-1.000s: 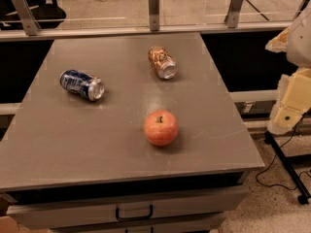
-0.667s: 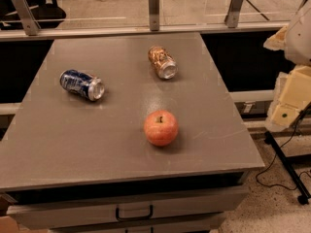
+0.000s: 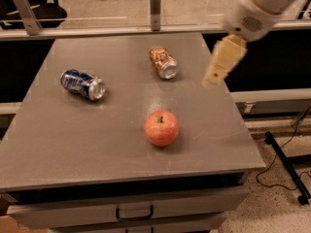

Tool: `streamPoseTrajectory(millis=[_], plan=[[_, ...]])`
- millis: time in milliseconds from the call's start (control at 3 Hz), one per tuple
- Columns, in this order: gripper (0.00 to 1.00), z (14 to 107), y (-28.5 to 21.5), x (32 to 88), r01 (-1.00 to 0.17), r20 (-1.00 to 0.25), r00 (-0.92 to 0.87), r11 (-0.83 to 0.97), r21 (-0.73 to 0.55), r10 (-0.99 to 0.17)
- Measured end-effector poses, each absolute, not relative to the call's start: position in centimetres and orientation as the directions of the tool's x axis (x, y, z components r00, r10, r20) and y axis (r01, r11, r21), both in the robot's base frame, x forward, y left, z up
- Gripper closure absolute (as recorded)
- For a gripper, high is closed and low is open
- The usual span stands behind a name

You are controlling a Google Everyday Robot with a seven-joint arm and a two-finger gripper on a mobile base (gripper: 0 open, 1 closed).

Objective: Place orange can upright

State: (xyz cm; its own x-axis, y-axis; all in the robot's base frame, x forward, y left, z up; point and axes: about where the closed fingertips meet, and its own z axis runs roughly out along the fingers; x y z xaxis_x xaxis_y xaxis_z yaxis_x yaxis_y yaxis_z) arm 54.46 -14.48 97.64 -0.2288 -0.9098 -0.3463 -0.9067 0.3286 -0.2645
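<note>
The orange can (image 3: pixel 163 62) lies on its side near the back middle of the grey table (image 3: pixel 73 130), silver top facing the front right. My gripper (image 3: pixel 214 79) hangs from the white arm at the upper right, over the table's right part, to the right of the can and apart from it. It holds nothing that I can see.
A blue can (image 3: pixel 82 84) lies on its side at the left. A red-orange apple (image 3: pixel 161 128) sits in front of the orange can. A rail with metal posts (image 3: pixel 155 1) runs along the back edge. Drawers (image 3: pixel 133 212) sit below the front edge. Cables lie on the floor at right.
My arm has swung in from beyond the right edge to above the table's right side, closer to the orange can. The cans and apple have not moved.
</note>
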Motion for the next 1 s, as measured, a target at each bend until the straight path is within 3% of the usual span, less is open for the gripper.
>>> streamPoseTrajectory(millis=[333, 1000], plan=[[0.0, 98.5, -8.3, 60.3, -0.885, -0.433, -0.213, 0.361, -0.295, -0.876], [0.0, 97.2, -6.5, 62.5, -0.866, -0.478, -0.267, 0.425, -0.261, -0.837]])
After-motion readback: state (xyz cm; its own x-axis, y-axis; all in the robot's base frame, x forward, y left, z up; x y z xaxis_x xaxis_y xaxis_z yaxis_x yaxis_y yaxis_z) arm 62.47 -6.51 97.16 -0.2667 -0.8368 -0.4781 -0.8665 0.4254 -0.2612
